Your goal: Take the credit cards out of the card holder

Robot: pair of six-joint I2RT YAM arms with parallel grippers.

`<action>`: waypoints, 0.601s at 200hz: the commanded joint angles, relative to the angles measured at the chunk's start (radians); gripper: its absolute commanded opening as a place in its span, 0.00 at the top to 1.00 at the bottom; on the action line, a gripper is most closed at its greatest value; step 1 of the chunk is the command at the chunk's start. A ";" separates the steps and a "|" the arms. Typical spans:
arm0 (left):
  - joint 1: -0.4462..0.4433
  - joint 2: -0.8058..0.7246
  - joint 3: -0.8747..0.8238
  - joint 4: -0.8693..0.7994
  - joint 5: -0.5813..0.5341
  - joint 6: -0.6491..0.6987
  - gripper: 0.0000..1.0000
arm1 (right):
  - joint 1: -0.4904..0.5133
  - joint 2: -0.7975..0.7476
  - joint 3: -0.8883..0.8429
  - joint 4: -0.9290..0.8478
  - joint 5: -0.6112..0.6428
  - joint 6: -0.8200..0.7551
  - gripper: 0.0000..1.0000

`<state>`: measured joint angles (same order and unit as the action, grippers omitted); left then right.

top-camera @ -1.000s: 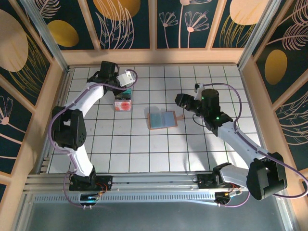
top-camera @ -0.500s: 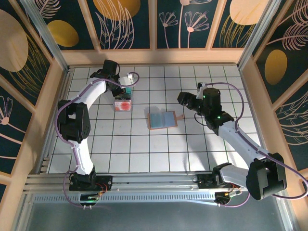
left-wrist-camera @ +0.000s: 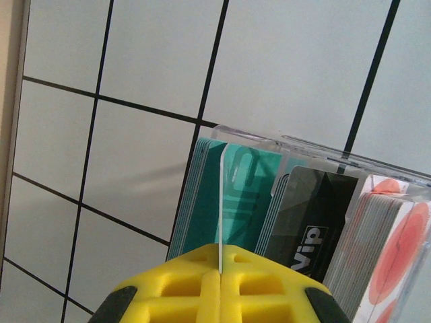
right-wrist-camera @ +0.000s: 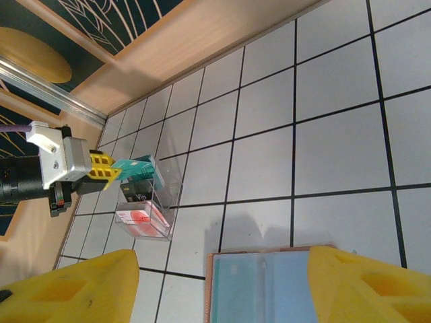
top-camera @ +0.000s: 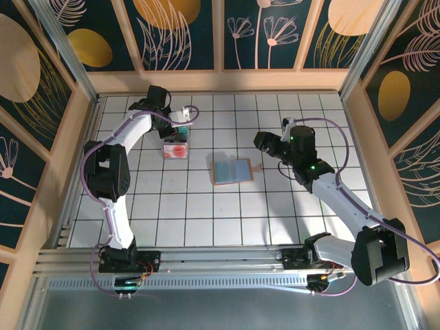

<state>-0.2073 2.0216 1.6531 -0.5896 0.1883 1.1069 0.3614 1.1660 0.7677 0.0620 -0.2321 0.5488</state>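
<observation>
White tiled worktop [top-camera: 206,206]: the left hand [right-wrist-camera: 101,168] pinches a teal card [right-wrist-camera: 133,164] at a clear box [top-camera: 176,149] of cards, seemingly filing it there. The card holder [top-camera: 231,169] lies open at centre, and the right hand [top-camera: 261,143] hovers wide near it.

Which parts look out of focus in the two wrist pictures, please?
Left wrist: the yellow fingers at the bottom edge are soft, the teal card sharp. Right wrist: the fingers in the lower corners blur, while the clear box looks crisp.
</observation>
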 commanded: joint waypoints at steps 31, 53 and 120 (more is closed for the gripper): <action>0.011 0.045 0.047 -0.024 -0.008 0.035 1.00 | -0.007 -0.002 0.035 -0.006 0.020 0.000 0.33; 0.011 0.059 0.061 -0.043 -0.015 0.031 1.00 | -0.008 -0.005 0.032 -0.007 0.022 0.000 0.33; 0.011 0.090 0.075 -0.035 -0.015 0.001 1.00 | -0.007 -0.017 0.017 -0.002 0.022 0.004 0.33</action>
<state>-0.2035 2.0766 1.6928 -0.6025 0.1738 1.1141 0.3607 1.1660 0.7677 0.0586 -0.2317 0.5514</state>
